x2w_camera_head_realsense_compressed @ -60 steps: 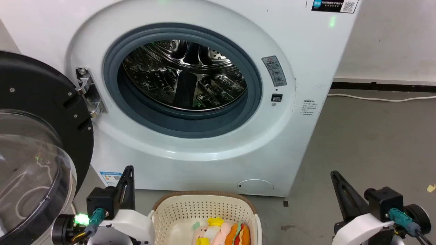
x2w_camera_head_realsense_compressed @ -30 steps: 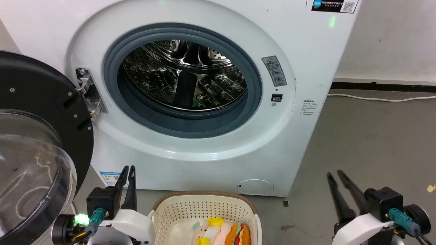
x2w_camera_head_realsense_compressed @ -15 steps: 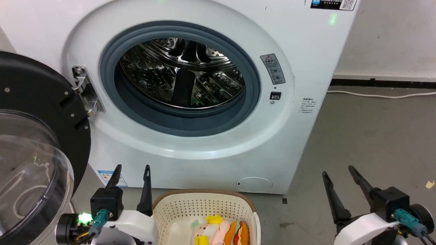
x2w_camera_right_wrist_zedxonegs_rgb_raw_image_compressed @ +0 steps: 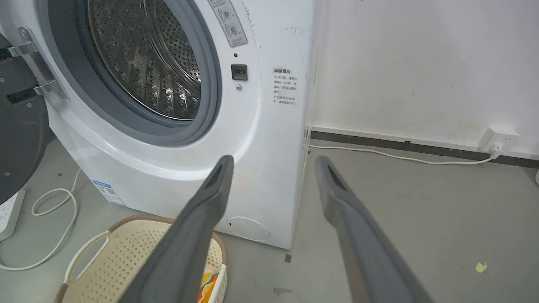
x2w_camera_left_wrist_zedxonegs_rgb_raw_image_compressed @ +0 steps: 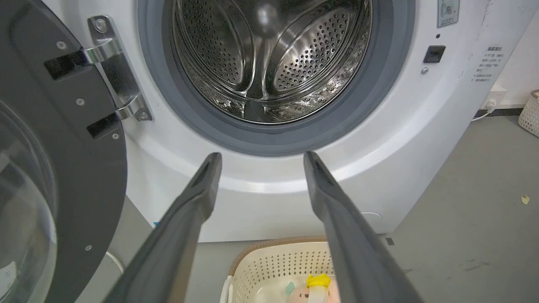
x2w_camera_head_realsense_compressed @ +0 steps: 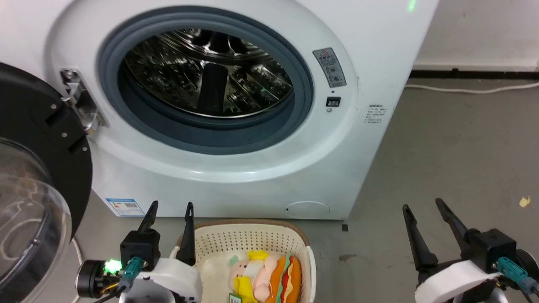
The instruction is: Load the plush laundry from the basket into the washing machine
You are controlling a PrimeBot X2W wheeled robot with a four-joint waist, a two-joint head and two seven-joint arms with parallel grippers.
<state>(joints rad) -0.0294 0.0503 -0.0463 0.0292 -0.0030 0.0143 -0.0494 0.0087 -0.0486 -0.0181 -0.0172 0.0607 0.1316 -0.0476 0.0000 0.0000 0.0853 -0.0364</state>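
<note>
Your left pincer (x2w_camera_head_realsense_compressed: 172, 204) sits at the lower left of the head view. Its two dark fingers are apart and hold nothing, just beside the left rim of the basket (x2w_camera_head_realsense_compressed: 248, 242). Your right pincer (x2w_camera_head_realsense_compressed: 422, 204) sits at the lower right over the grey floor (x2w_camera_head_realsense_compressed: 454, 147), fingers likewise apart and empty, well apart from the basket.

The cream basket stands on the floor right in front of the washer (x2w_camera_head_realsense_compressed: 379, 42). The plush (x2w_camera_head_realsense_compressed: 269, 273) lies inside it: an orange hot dog with green, red and yellow layers beside a pale pink figure with yellow parts. A green tag (x2w_camera_head_realsense_compressed: 236, 298) shows at its lower edge.

The washer's door (x2w_camera_head_realsense_compressed: 38, 126) is swung open to the left, and the steel drum (x2w_camera_head_realsense_compressed: 202, 71) shows inside the grey seal.

Right of the opening is a grey warning sticker (x2w_camera_head_realsense_compressed: 329, 67) with a red triangle. Below it is a block of small print (x2w_camera_head_realsense_compressed: 373, 114), and a blue-edged label (x2w_camera_head_realsense_compressed: 123, 206) sits low on the front. All this writing is too small to read.
</note>
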